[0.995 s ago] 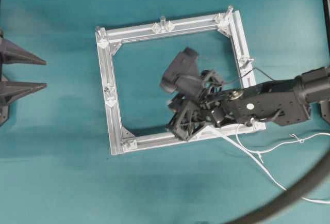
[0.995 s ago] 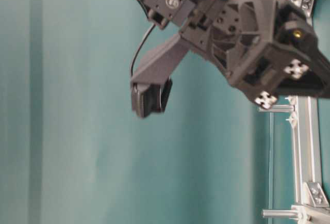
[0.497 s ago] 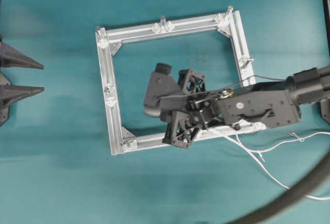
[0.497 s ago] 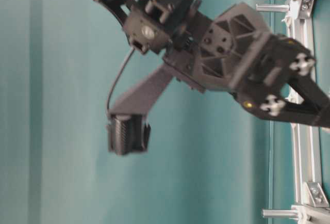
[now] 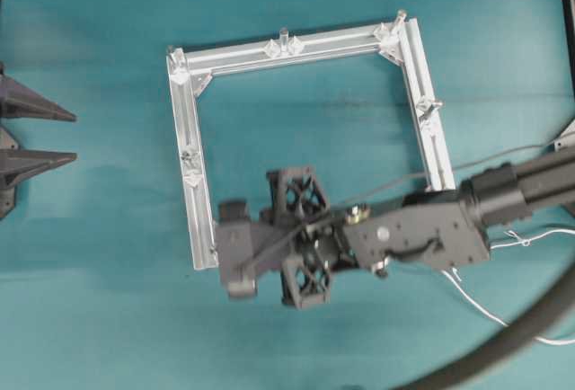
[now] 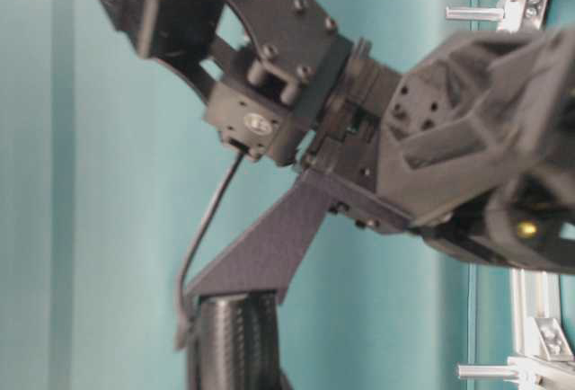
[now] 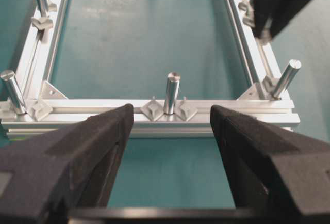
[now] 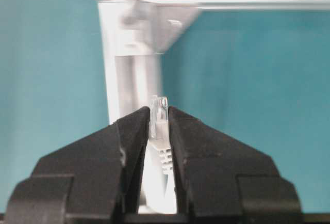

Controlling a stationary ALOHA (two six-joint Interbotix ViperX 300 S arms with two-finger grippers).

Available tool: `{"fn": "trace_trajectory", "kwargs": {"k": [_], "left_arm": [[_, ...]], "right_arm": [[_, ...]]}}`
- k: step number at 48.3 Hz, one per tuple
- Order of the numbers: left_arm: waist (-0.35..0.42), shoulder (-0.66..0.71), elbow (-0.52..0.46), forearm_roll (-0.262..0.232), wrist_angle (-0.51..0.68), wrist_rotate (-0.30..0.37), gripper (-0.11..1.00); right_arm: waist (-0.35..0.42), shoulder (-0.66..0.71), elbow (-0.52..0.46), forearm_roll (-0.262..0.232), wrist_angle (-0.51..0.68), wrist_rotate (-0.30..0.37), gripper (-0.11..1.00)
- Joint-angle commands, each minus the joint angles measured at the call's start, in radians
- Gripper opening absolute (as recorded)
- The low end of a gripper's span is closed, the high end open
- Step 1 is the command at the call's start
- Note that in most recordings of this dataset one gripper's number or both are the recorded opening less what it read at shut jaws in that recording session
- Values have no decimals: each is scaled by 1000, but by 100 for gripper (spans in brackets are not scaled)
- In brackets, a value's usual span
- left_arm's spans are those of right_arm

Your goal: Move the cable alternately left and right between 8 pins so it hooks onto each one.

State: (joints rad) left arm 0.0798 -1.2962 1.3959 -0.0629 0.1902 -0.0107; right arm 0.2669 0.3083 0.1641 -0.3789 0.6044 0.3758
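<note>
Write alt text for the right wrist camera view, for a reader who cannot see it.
The black right gripper is shut on the clear plastic plug tip of the thin white cable, held upright between its fingers. Beyond it, blurred, a corner of the square silver aluminium frame lies on the teal table surface.

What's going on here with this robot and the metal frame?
The right pincer is shut on the clear plug tip of the thin white cable, holding it over the near left corner of the square silver aluminium frame. The rest of the cable trails across the teal table to the right. None of the short silvery pins seen here has cable hooked on it. The left pincer waits open, facing the frame.
</note>
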Motion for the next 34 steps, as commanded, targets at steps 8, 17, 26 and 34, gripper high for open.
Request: {"fn": "trace_trajectory", "kwargs": {"k": [8, 17, 26, 34], "left_arm": [[-2, 8, -3, 3, -3, -8, 70], [-3, 6, 0, 3, -3, -9, 70], [-2, 6, 0, 3, -3, -9, 70], [-2, 6, 0, 3, -3, -9, 70]], "right_arm": [[61, -3, -75, 5, 25, -17, 15], [92, 0, -86, 5, 86, -31, 15], [110, 11, -91, 5, 75, -35, 15], [129, 40, -135, 6, 87, -34, 15]]}}
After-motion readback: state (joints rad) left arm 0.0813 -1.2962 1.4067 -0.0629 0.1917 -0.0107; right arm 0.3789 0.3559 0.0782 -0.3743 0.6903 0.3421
